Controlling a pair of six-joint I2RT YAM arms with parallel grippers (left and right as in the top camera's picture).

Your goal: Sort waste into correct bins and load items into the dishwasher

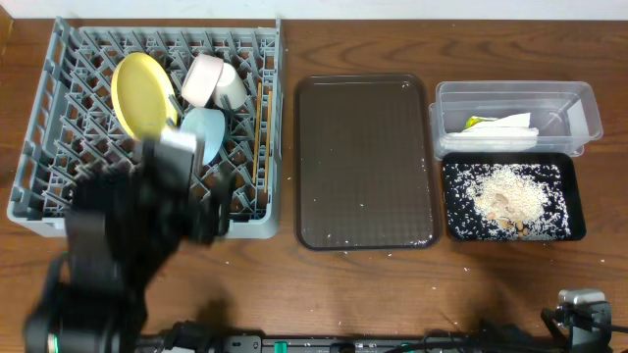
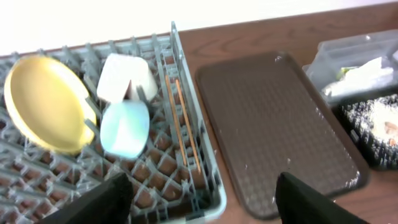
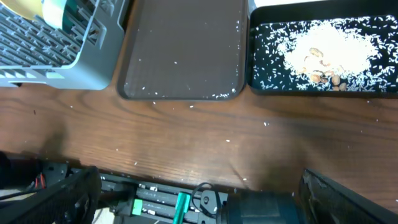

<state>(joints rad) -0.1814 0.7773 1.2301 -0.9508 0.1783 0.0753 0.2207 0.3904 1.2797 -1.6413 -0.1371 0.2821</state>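
The grey dish rack [image 1: 59, 147] stands at the left and holds the yellow plate [image 1: 142, 93], the white bowl [image 1: 203, 78], the white cup [image 1: 232, 90], the light blue bowl [image 1: 204, 132] and the chopsticks [image 1: 259, 127]. The clear tub [image 1: 579, 103] holds the white napkin [image 1: 500, 126]. The black tray [image 1: 574, 196] holds the rice crumbs [image 1: 505, 196]. My left gripper [image 2: 202, 205] is open and empty above the rack's front right corner [image 2: 211, 186]. My right gripper [image 3: 205, 199] is open and empty over the table's front edge.
The dark brown serving tray [image 1: 363, 162] lies between the rack and the bins, with a few crumbs on it. Stray crumbs dot the table in front of it. My left arm appears blurred over the rack's front. My right arm [image 1: 581, 309] is at the front right corner.
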